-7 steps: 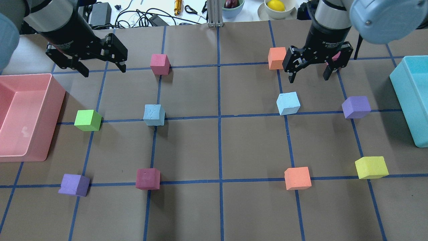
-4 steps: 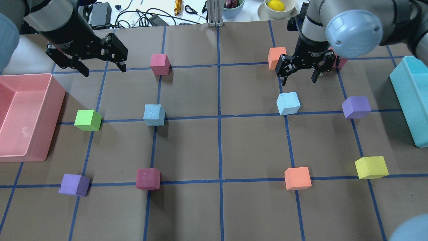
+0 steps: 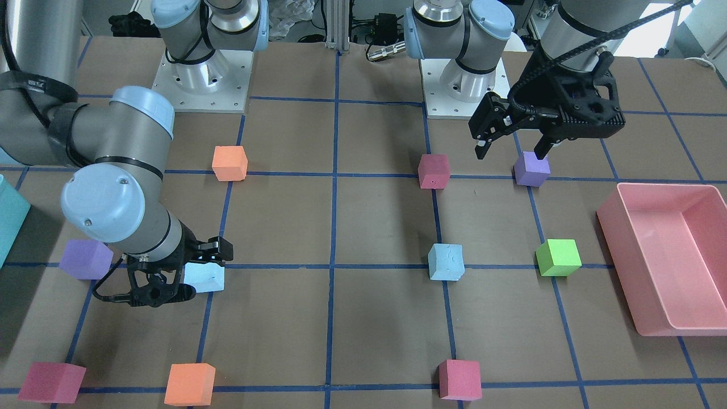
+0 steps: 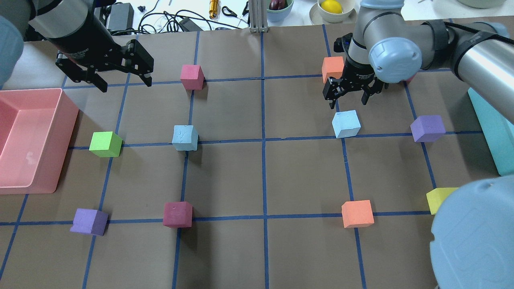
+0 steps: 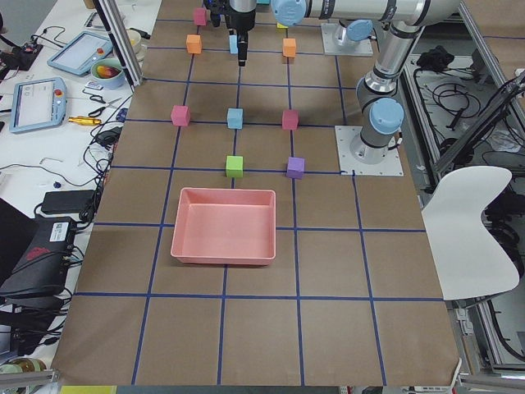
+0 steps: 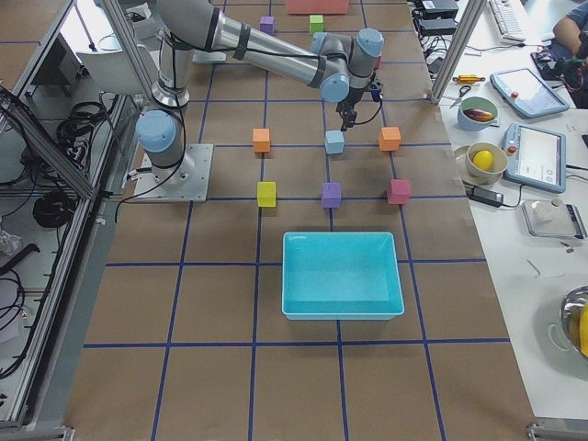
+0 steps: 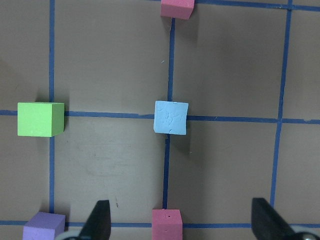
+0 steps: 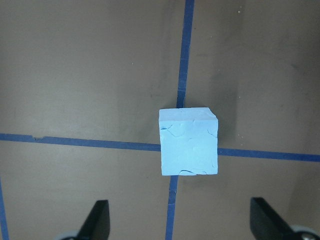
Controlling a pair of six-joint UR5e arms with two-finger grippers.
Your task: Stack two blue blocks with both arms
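Two pale blue blocks sit on the brown table. The left blue block point(image 4: 185, 137) lies on a tape line, also in the left wrist view point(image 7: 170, 117). The right blue block point(image 4: 346, 124) also shows in the front view point(image 3: 205, 278) and the right wrist view point(image 8: 189, 141). My left gripper point(image 4: 125, 82) is open and empty, high above the far left of the table, away from the left blue block. My right gripper point(image 4: 348, 102) is open and empty, just above the right blue block, its fingers point(image 8: 97, 220) apart on either side.
A pink bin point(image 4: 60, 120) stands at the left edge and a teal bin point(image 4: 488, 120) at the right. Green point(image 4: 105, 144), pink point(image 4: 192, 76), orange point(image 4: 331, 69), purple point(image 4: 427, 128), maroon point(image 4: 177, 214) and yellow point(image 4: 437, 198) cubes lie around. My right elbow point(image 4: 474, 237) overhangs the near right corner.
My right gripper has moved left and down to hover over the right blue block, and its elbow has swung into view. The left arm and both blocks have not moved.
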